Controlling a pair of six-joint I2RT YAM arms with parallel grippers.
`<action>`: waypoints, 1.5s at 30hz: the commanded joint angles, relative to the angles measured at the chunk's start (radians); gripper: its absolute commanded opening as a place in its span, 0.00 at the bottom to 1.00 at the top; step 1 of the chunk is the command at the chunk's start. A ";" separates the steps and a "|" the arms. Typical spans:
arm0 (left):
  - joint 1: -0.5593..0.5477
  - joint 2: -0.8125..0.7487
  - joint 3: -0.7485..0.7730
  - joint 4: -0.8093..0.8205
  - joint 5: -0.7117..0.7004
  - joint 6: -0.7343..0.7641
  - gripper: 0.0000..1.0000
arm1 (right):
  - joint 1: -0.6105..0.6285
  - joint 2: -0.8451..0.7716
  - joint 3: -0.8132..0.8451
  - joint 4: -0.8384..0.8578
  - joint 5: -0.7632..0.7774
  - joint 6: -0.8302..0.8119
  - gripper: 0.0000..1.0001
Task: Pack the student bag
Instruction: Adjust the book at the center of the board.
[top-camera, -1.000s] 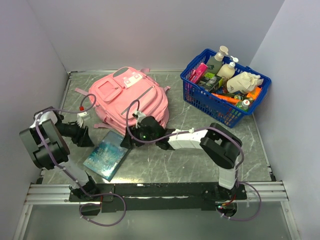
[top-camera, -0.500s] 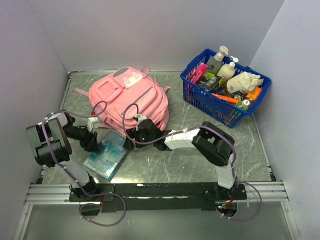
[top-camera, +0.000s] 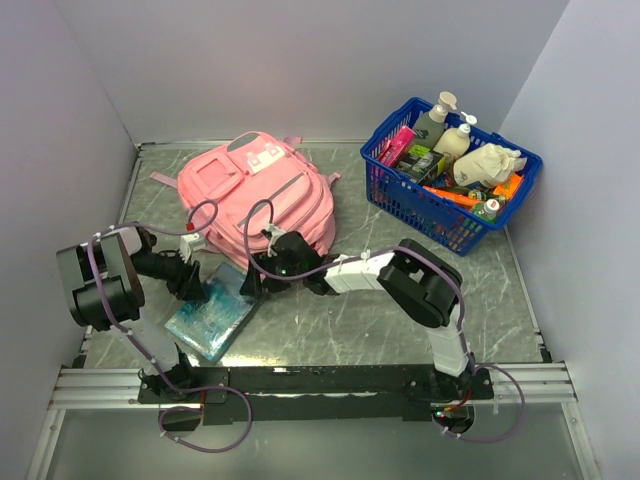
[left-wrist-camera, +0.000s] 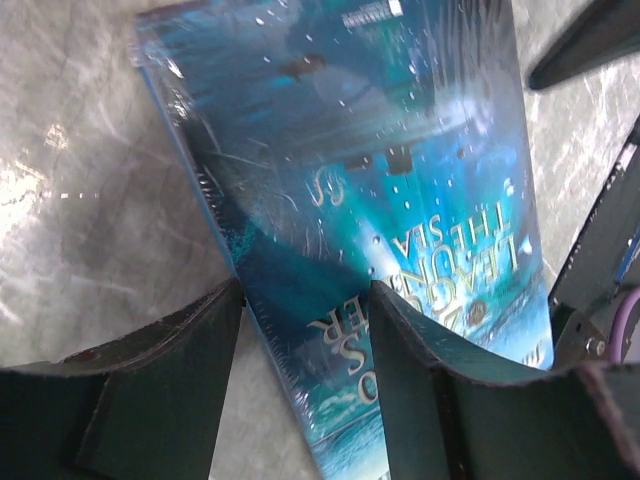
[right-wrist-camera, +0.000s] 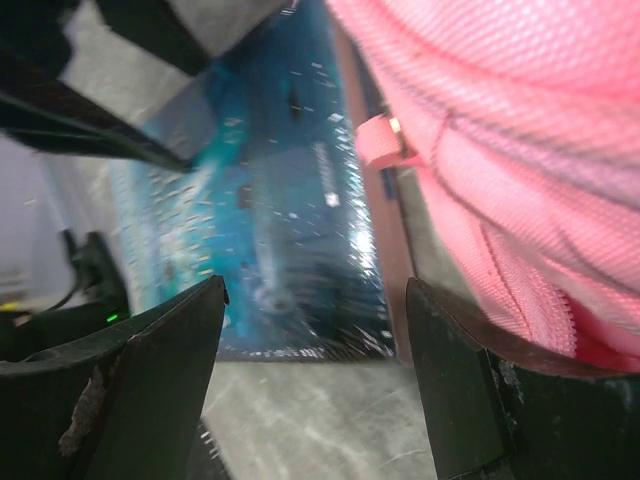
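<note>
**Book lies between both grippers, just in front of the bag**

The student bag (top-camera: 255, 195) lies flat on the table (top-camera: 340, 330), toward the far left, with its front pockets facing up and its lower edge turned toward the arms. A shrink-wrapped blue book (top-camera: 215, 308) lies flat just in front of that edge. Its long axis runs diagonally from the bag's lower edge toward the near-left of the table. The far short end of the book meets the bag, or slips just under its fabric; I cannot tell which.

The left gripper (top-camera: 195, 285) comes at the book from the left. Its jaws stand apart and straddle the left long edge near its middle. In the left wrist view one finger is over bare table and the other is over the cover, with nothing pinched. The right gripper (top-camera: 255, 280) is also spread wide and holds nothing. It sits at the book's far-right corner, right beside the bag, where a pink zipper pull (right-wrist-camera: 378, 140) hangs over the book.

The left arm looks better placed to take the book across its narrow width. The right arm is nearer the bag, so it looks better placed to work on the opening. The blue basket (top-camera: 400, 205) of other items stands well apart, at the far right.
</note>
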 joint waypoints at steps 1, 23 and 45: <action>-0.031 0.006 -0.048 0.122 -0.008 -0.023 0.58 | -0.026 -0.057 0.027 0.151 -0.208 0.128 0.79; -0.261 0.010 0.113 0.009 0.116 -0.037 0.57 | -0.047 -0.219 -0.054 -0.288 -0.290 -0.310 0.61; 0.207 -0.097 0.371 -0.298 0.151 0.038 0.61 | 0.072 0.290 0.686 -0.374 -0.033 -0.569 0.67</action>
